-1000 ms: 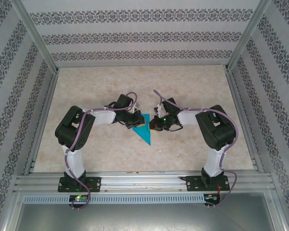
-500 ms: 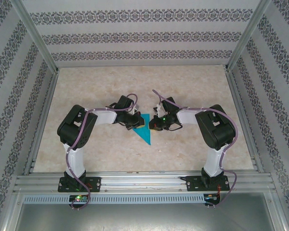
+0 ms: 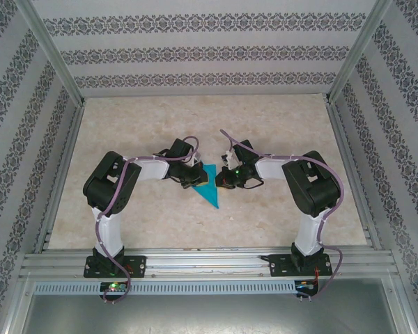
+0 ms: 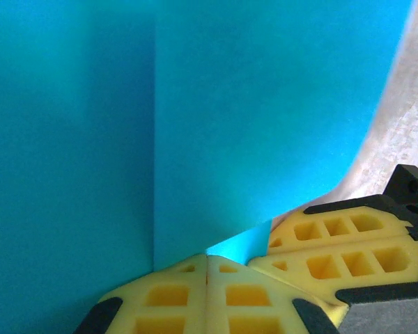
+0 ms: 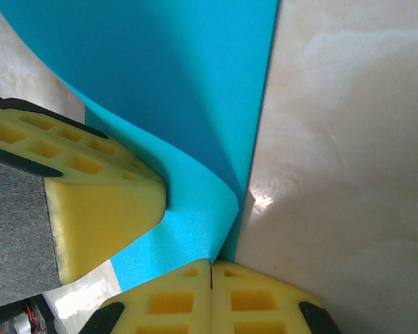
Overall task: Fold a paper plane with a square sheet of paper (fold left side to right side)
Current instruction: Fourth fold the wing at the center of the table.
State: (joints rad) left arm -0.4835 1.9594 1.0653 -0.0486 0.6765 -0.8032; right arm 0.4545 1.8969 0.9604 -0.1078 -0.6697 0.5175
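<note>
top external view: both arms reach inward and meet over the teal-blue folded paper sheet [image 3: 211, 191], a narrow triangle lying mid-table with its point toward the bases. the left gripper [image 3: 193, 177] sits on its left upper edge, and the right gripper [image 3: 223, 180] on the right one.

left wrist view: the left gripper [image 4: 207, 273] has its yellow pads pressed together at the paper's edge [image 4: 251, 104]. whether a layer is pinched between them is hard to tell. right wrist view: the right gripper [image 5: 210, 277] is closed on a raised curl of the paper [image 5: 195, 209].

likely risks: the two sets of fingers are almost touching, so a pull from either arm could knock the other or drag the sheet off line. the curl could also crush into a stray crease instead of a straight fold. if the left pads hold nothing, the paper may slide on the smooth marbled beige tabletop [image 3: 279, 125].

nothing else lies on the table, which has patterned walls [image 3: 195, 52] around it and an aluminium frame rail [image 3: 209, 264] along the near edge. the only obstruction is each gripper crowding the other.
</note>
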